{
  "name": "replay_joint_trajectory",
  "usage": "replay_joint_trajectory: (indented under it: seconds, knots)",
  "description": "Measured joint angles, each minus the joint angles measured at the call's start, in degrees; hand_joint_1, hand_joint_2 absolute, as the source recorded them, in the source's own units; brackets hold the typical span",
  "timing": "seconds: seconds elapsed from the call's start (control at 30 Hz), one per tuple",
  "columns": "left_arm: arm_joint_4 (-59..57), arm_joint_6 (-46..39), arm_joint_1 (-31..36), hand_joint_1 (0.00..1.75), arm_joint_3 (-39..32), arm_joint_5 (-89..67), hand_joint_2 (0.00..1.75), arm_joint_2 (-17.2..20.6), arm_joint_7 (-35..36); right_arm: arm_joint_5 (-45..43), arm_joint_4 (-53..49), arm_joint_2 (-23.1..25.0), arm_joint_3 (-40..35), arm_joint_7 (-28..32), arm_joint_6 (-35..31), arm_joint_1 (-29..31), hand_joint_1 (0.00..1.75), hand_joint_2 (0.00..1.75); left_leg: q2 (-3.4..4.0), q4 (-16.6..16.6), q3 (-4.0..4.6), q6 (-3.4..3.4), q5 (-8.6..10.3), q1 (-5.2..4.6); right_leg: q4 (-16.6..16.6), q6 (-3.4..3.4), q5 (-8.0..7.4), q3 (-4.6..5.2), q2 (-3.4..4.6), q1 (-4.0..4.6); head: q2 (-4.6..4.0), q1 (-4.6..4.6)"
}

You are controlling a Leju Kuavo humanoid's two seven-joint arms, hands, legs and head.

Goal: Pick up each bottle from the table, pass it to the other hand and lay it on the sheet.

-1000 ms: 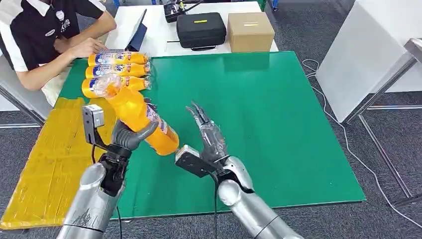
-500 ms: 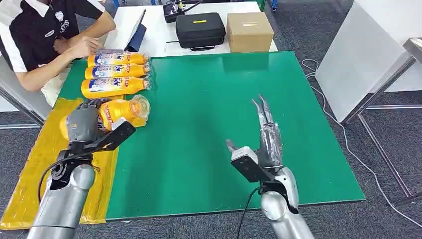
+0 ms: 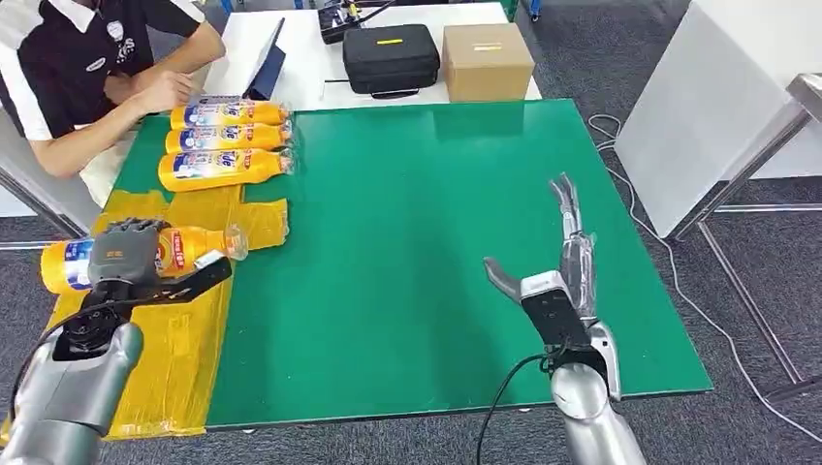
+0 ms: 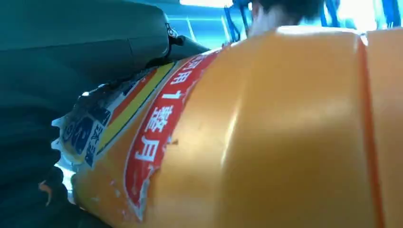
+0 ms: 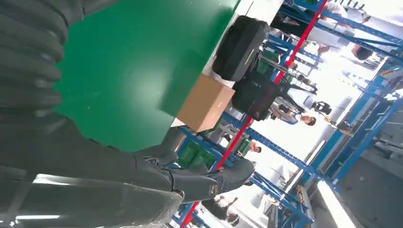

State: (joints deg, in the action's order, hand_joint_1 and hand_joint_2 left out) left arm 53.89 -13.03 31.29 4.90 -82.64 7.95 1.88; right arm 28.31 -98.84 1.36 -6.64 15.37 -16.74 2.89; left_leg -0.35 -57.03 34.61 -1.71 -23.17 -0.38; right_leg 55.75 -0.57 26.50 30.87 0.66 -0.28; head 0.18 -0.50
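Bottle (image 3: 145, 254) is held lying sideways in the left hand (image 3: 121, 257) over the yellow sheet (image 3: 184, 339) at the desk's (image 3: 436, 242) left edge; right hand (image 3: 567, 276) is spread, holding nothing. Lowering and release are judged due next.

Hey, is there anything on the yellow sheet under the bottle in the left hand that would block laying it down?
Nothing visible does. The left hand holds the bottle on its side above a bare stretch of the yellow sheet. The three other bottles lie farther back on the green table.
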Motion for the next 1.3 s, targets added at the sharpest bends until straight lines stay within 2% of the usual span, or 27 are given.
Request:
replay_joint_trajectory:
  seconds: [0.53, 0.6, 0.7, 0.73, 0.77, 1.03, 1.3]
  knots:
    - [-11.5, 0.3, 2.0, 1.75, -0.7, 1.8, 1.75, 0.3, -1.9, 0.5, 0.0, 0.5, 0.0, -0.7, 1.6, 0.0, 0.0, 1.75, 0.01, 0.0, 0.01, 0.0, 0.0, -0.01, 0.0, 0.01, 0.01, 0.0, -0.01, -0.02, 0.0, 0.0]
    - [-12.1, 0.6, 2.1, 1.43, -0.7, 2.5, 1.75, 0.1, -2.7, 0.9, 0.0, 0.8, 0.0, -0.9, 1.8, 0.0, 0.0, 1.75, 0.0, 0.0, 0.01, 0.0, 0.0, -0.01, 0.0, 0.01, 0.01, 0.0, -0.02, -0.02, 0.0, 0.0]
    - [-12.8, 1.4, 2.3, 0.58, -0.7, 4.2, 1.75, -0.7, -4.7, 1.4, 0.0, 1.1, 0.0, -1.2, 2.7, 0.0, 0.0, 1.75, -0.02, 0.0, 0.01, 0.0, 0.0, 0.0, 0.0, 0.01, 0.01, 0.01, -0.02, -0.02, 0.0, -0.02]
    - [-13.0, 1.8, 2.3, 0.16, -0.7, 5.0, 1.75, -1.1, -5.4, 1.6, 0.0, 1.2, 0.0, -1.3, 2.8, 0.0, 0.0, 1.75, -0.02, 0.0, 0.01, 0.0, 0.0, 0.0, 0.0, 0.01, 0.01, 0.0, -0.02, -0.02, 0.0, 0.0]
    - [-13.2, 2.5, 2.3, 0.0, -0.7, 6.2, 1.75, -1.6, -6.4, 1.8, 0.0, 1.4, 0.0, -1.4, 3.2, 0.0, 0.0, 1.75, -0.01, 0.0, 0.01, 0.0, 0.0, -0.01, 0.0, 0.01, 0.01, 0.0, -0.02, -0.02, 0.0, 0.0]
    - [-12.9, 6.6, 2.5, 0.0, 0.2, 12.5, 1.75, -5.3, -10.2, 2.1, 0.3, 2.2, 0.0, -1.5, 4.5, 0.7, 0.0, 1.75, -0.01, 0.0, 0.0, 0.0, 0.0, -0.02, 0.0, 0.0, 0.0, -0.03, -0.02, -0.03, 0.0, -0.02]
    - [-12.4, 7.4, 2.7, 0.0, 0.9, 13.5, 1.75, -6.3, -10.2, 2.1, 0.5, 2.3, 0.0, -1.6, 4.6, 1.0, 0.0, 1.75, -0.01, 0.0, 0.0, 0.0, 0.0, -0.01, 0.0, 0.0, 0.0, -0.02, -0.02, -0.02, 0.02, -0.02]
